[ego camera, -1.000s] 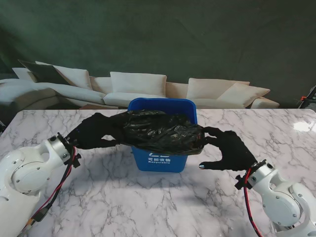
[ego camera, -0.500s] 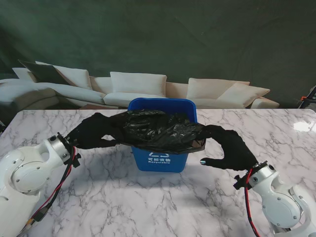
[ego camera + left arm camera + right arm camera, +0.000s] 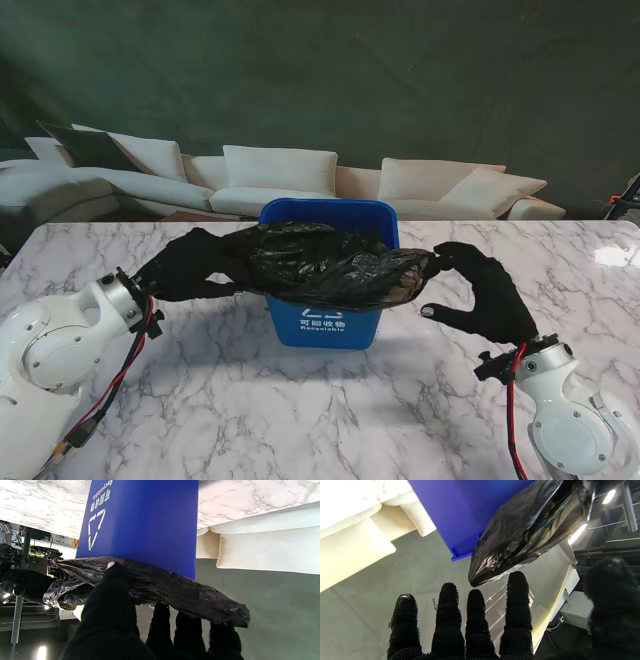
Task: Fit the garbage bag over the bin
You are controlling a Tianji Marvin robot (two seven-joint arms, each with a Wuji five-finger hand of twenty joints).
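The blue recycling bin (image 3: pixel 330 322) stands upright mid-table, with the black garbage bag (image 3: pixel 330 268) bunched across its top and hanging over its near rim. My left hand (image 3: pixel 195 265) is shut on the bag's left edge. In the left wrist view its thumb (image 3: pixel 110 600) presses the bag (image 3: pixel 175 590) from one side, the fingers lie under it, and the bin (image 3: pixel 150 517) is behind. My right hand (image 3: pixel 485 290) is raised to the right of the bin and open, thumb spread wide. Its straight fingers (image 3: pixel 517 600) meet the bag's right corner (image 3: pixel 527 530) beside the bin (image 3: pixel 460 510).
The white marble table (image 3: pixel 300 420) spreads wide around the bin. A cream sofa (image 3: pixel 280 175) sits beyond the table's far edge, with a dark green wall behind it.
My right hand has risen and shifted to the right, away from the bin. The bag's right corner now reaches farther right at its fingertips. My left hand has stayed put.
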